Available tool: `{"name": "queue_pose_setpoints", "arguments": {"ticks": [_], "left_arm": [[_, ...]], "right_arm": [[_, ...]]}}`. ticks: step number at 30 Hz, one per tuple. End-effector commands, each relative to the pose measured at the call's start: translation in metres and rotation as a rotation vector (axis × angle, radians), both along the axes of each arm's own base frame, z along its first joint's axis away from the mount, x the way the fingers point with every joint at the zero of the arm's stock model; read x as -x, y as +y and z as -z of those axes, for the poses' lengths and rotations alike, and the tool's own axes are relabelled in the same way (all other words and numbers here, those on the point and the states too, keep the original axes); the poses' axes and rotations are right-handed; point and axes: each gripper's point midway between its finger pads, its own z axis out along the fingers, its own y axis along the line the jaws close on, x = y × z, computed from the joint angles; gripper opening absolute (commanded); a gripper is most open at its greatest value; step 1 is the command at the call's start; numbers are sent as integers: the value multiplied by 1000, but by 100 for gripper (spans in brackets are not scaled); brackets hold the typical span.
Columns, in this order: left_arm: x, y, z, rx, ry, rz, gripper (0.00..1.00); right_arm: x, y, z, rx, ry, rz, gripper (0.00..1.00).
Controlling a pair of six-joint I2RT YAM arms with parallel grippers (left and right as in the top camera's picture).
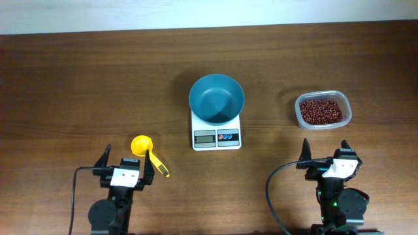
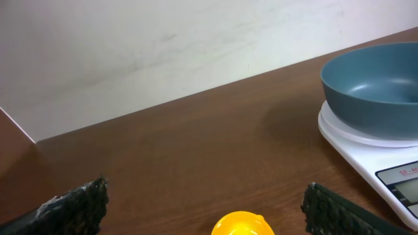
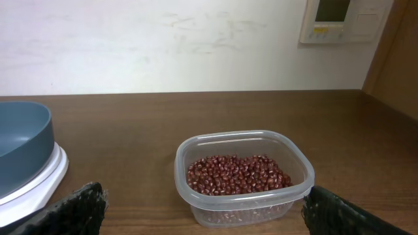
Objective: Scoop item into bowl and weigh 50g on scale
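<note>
My left pincer (image 1: 127, 158) and right pincer (image 1: 324, 151) gape wide, both empty. Beans (image 1: 320, 109) sit right of scale (image 1: 216, 137), directly ahead of right pincer, untouched.

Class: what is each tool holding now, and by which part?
Nothing is held. The left tool and right tool are both open; the yellow scoop lies ungripped near the left one.

The bowl (image 1: 216, 98) is showing plain teal-blue; the scale (image 1: 216, 130) is showing white with a grey display (image 1: 205, 138) and blue and red buttons (image 1: 226, 137). The beans (image 1: 320, 109) are looking dark red-brown, the scoop (image 1: 141, 145) yellow, the worktop (image 1: 78, 85) streaked brown.
</note>
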Motion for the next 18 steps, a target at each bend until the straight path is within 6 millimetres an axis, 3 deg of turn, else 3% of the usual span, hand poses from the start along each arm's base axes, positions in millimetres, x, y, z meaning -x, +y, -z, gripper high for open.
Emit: {"name": "queue_pose_setpoints", "arguments": {"ticks": [1, 15, 18], "left_arm": [[-1, 4, 5, -14, 11, -22, 99], [-1, 3, 5, -13, 11, -15, 99], [0, -6, 3, -4, 6, 38, 99]], "right_arm": [[0, 0, 5, -3, 13, 1, 99], [0, 0, 5, -3, 13, 1, 99], [0, 0, 5, -3, 13, 1, 99]]}}
